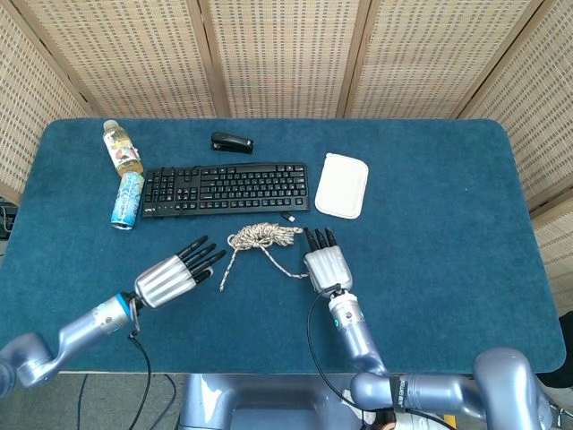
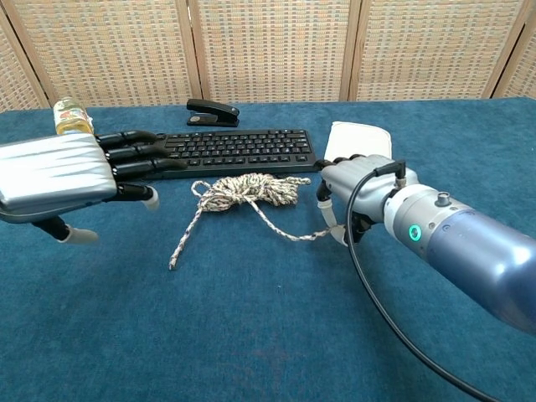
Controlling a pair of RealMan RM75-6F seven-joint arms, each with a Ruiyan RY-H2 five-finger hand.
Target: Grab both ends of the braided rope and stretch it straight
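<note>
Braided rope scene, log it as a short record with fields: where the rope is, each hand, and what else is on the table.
rope: braided rope bunched in front of the keyboard, two ends trailing
right hand: right hand at one rope end, grip not clear
left hand: left hand open, near the other end, not touching
other items: stapler, white pad, bottle, can
surface: blue table

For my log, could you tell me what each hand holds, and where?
Right robot hand pinches the braided rope at one end; left robot hand holds nothing.
</note>
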